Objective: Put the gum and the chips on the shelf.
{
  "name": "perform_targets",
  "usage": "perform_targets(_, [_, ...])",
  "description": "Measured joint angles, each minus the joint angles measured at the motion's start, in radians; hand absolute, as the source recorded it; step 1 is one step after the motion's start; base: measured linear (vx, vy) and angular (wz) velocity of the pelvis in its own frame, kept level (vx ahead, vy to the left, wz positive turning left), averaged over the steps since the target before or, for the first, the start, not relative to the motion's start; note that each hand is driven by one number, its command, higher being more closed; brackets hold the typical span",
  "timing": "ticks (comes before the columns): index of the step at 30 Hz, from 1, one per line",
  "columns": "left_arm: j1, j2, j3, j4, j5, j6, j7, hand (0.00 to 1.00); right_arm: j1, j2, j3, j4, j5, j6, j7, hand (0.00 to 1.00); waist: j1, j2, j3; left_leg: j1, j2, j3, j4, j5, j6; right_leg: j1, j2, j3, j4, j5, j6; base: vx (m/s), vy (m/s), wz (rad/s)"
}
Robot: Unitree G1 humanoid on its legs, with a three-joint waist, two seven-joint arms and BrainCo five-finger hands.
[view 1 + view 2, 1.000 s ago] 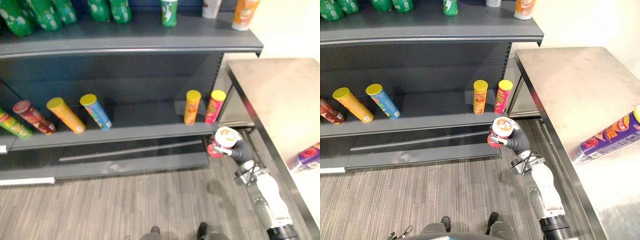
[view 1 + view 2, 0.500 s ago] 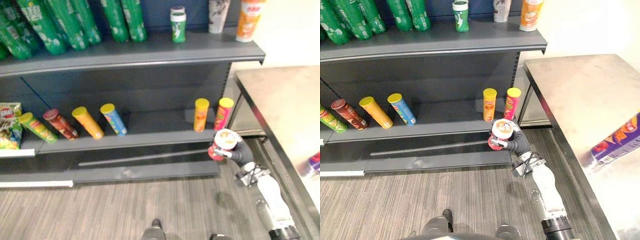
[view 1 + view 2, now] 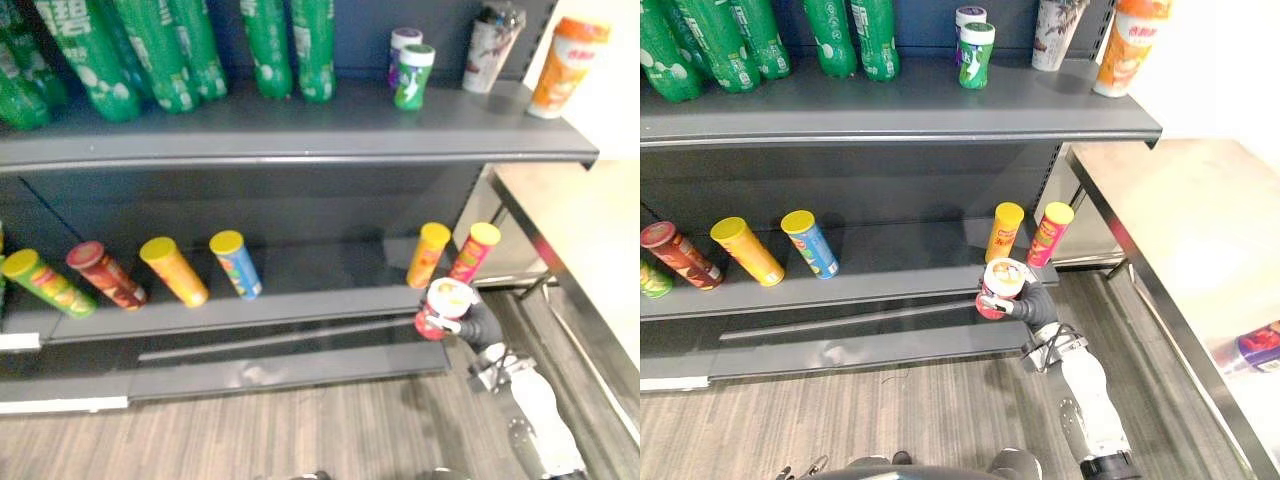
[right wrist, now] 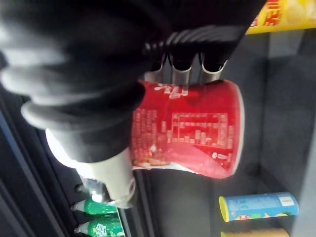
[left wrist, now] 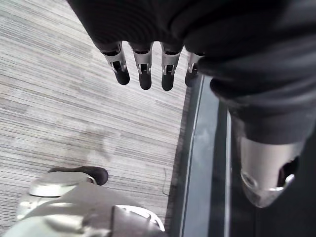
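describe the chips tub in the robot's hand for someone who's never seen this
On the dark grey shelf unit, follow the lower shelf to its right end, where a yellow can and a pink can stand. In front of them the right hand grips a red tub with a pale lid, shorter and wider than those cans and held off the shelf.

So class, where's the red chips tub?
Right eye view, right of centre: the red chips tub is in the right hand, just in front of the yellow can.

Right robot hand [image 3: 1033,302] curled, left robot hand [image 5: 143,66] relaxed
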Motion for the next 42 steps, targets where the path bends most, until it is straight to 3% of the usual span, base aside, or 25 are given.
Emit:
perform_targets(2, [-0.012, 0.001, 0.018, -0.004, 0.0, 0.0, 0.001, 0.0, -0.049, 0.003, 0.001, 0.02, 0.0, -0.002, -0.005, 1.0, 0.002, 0.002, 0.004, 0.0, 0.023, 0.002, 0.005, 0.0, -0.003, -0.01, 0.051, -0.001, -0.079, -0.006, -0.001, 0.1, -0.116, 0.0])
perform_targets(4, [-0.013, 0.002, 0.027, -0.005, 0.0, 0.001, 0.004, 0.0, -0.081, 0.003, 0.002, 0.02, 0.0, -0.003, -0.009, 1.0, 0.004, -0.005, 0.008, -0.005, 0.031, 0.001, 0.019, -0.012, -0.027, -0.008, 0.074, 0.017, -0.191, 0.017, 0.021, 0.07, -0.152, 0.02])
perform_targets(5, [-0.015, 0.013, 0.03, -0.005, 0.007, 0.001, 0.012, 0.0, -0.094, 0.007, 0.002, 0.019, 0.0, -0.005, -0.009, 1.0, 0.007, -0.029, 0.013, -0.012, 0.022, -0.001, 0.036, -0.023, -0.044, -0.003, 0.076, 0.044, -0.256, 0.088, 0.027, 0.04, -0.207, 0.05])
perform_targets(6, [-0.023, 0.023, 0.031, 0.004, 0.008, 0.006, 0.022, 0.0, -0.098, 0.01, 0.002, 0.02, 0.001, -0.006, -0.009, 1.0, 0.013, -0.054, 0.021, -0.014, 0.021, -0.006, 0.048, -0.034, -0.065, 0.016, 0.075, 0.057, -0.285, 0.071, 0.056, 0.04, -0.226, 0.01])
perform_targets(7, [-0.027, 0.02, 0.032, 0.008, 0.008, 0.009, 0.025, 0.0, -0.099, 0.01, 0.002, 0.02, 0.002, -0.006, -0.009, 1.0, 0.019, -0.052, 0.023, -0.017, 0.031, -0.007, 0.052, -0.036, -0.075, 0.028, 0.087, 0.057, -0.31, 0.06, 0.055, 0.02, -0.258, -0.03])
perform_targets(9, [-0.034, -0.015, 0.04, 0.007, 0.009, 0.01, 0.033, 0.0, -0.099, 0.006, 0.002, 0.02, 0.003, -0.006, -0.006, 1.0, 0.023, -0.02, 0.029, -0.026, 0.071, -0.018, 0.031, -0.013, -0.111, 0.042, 0.136, 0.028, -0.368, 0.061, 0.045, 0.03, -0.238, 0.01])
perform_targets(11, [-0.029, -0.026, 0.041, 0.01, 0.015, 0.009, 0.034, 0.0, -0.095, -0.001, 0.003, 0.02, 0.003, 0.002, -0.006, 1.0, 0.007, -0.009, 0.026, -0.011, 0.093, -0.034, -0.018, 0.021, -0.132, 0.069, 0.166, -0.001, -0.41, 0.072, 0.029, 0.06, -0.201, 0.27])
perform_targets(13, [-0.03, -0.028, 0.053, 0.01, 0.02, 0.009, 0.034, 0.0, -0.096, -0.001, 0.008, 0.019, 0.004, 0.003, -0.006, 1.0, 0.01, -0.009, 0.024, 0.015, 0.121, -0.043, -0.067, 0.047, -0.156, 0.102, 0.207, -0.023, -0.452, 0.084, 0.012, 0.06, -0.17, 0.18])
perform_targets(16, [-0.03, -0.044, 0.063, 0.012, 0.026, 0.006, 0.034, 0.0, -0.096, -0.001, 0.022, 0.018, 0.003, 0.012, -0.006, 1.0, 0.012, -0.005, 0.02, 0.02, 0.133, -0.041, -0.087, 0.059, -0.166, 0.109, 0.226, -0.025, -0.481, 0.094, -0.001, 0.03, -0.076, -0.02])
perform_targets(23, [-0.033, -0.05, 0.067, 0.03, 0.026, -0.008, 0.039, 0.0, -0.08, -0.001, 0.042, 0.016, 0.001, 0.069, -0.007, 1.0, 0.001, 0.029, -0.007, 0.025, 0.118, -0.027, -0.117, 0.064, -0.164, 0.122, 0.222, -0.02, -0.541, 0.122, 0.008, 0.04, 0.006, -0.02])
perform_targets(32, [-0.041, -0.049, 0.056, 0.031, 0.06, -0.002, 0.039, 0.0, -0.086, -0.028, 0.043, 0.0, 0.001, 0.127, 0.011, 1.0, 0.0, 0.035, -0.017, 0.044, 0.11, -0.007, -0.118, 0.064, -0.164, 0.144, 0.218, -0.009, -0.563, 0.136, 0.01, 0.0, 0.009, -0.03])
perform_targets(36, [-0.041, -0.046, 0.056, 0.043, 0.066, 0.0, 0.039, 0.0, -0.105, -0.042, 0.055, -0.056, 0.007, 0.176, 0.05, 1.0, -0.003, 0.039, -0.022, 0.044, 0.108, 0.001, -0.118, 0.066, -0.161, 0.145, 0.218, 0.002, -0.579, 0.153, 0.009, -0.04, 0.001, -0.08])
perform_targets(42, [-0.067, -0.04, 0.056, 0.084, 0.071, 0.002, 0.04, 0.0, -0.206, -0.077, 0.169, -0.203, 0.061, 0.278, 0.098, 1.0, -0.001, 0.033, -0.035, 0.04, 0.108, -0.001, -0.12, 0.071, -0.157, 0.152, 0.219, 0.001, -0.588, 0.158, 0.008, -0.04, -0.007, 0.01])
